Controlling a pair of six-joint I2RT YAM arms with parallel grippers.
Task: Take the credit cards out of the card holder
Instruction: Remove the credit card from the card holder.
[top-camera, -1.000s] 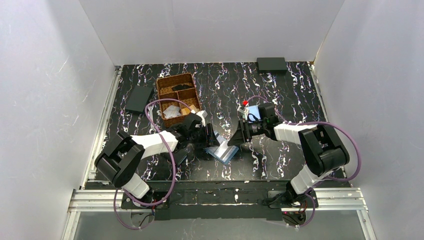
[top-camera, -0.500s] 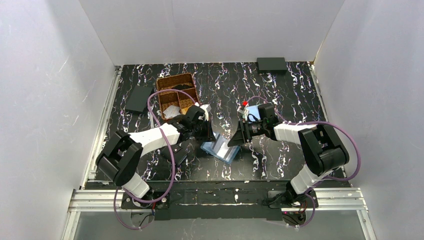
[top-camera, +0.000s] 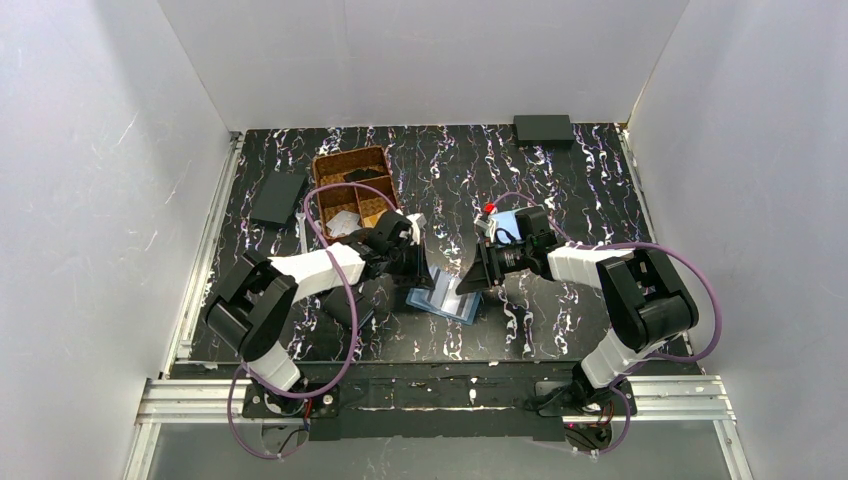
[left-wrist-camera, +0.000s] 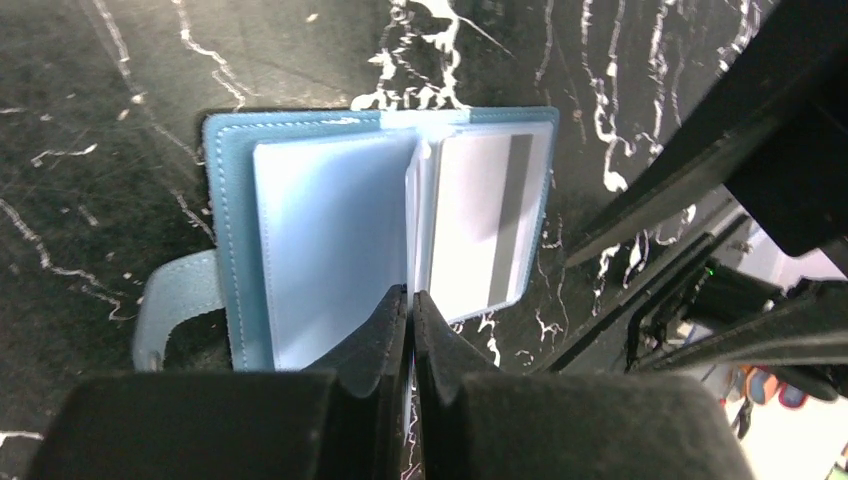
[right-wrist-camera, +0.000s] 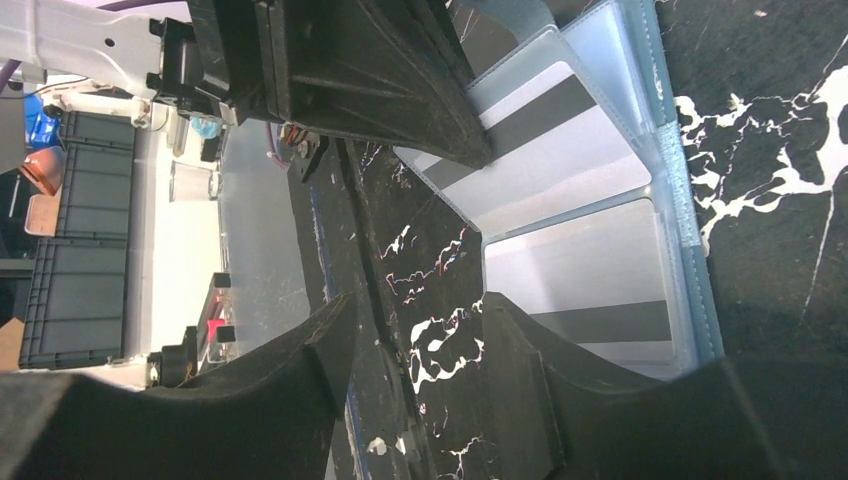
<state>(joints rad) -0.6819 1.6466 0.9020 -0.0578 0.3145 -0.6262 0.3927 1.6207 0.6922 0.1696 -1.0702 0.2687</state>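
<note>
The card holder (left-wrist-camera: 225, 230) is covered in a smooth, faintly sheened, leather-like material, with stitching run along its edge. Its inner sleeves (left-wrist-camera: 330, 240) are made of clear, glossy plastic film. The credit card (left-wrist-camera: 470, 220) is seen as smooth pale plastic crossed by a dull grey stripe. The table (left-wrist-camera: 120, 60) is faced in smooth, marble-patterned black with a slight sheen. The left gripper (left-wrist-camera: 411, 298) and right gripper (right-wrist-camera: 418, 305) are moulded in matt, finely grained black plastic. The basket (top-camera: 350, 153) is woven of wicker-like fibre, the frame rail (top-camera: 200, 398) is bare metal, and the walls (top-camera: 420, 60) are finished matt white.
</note>
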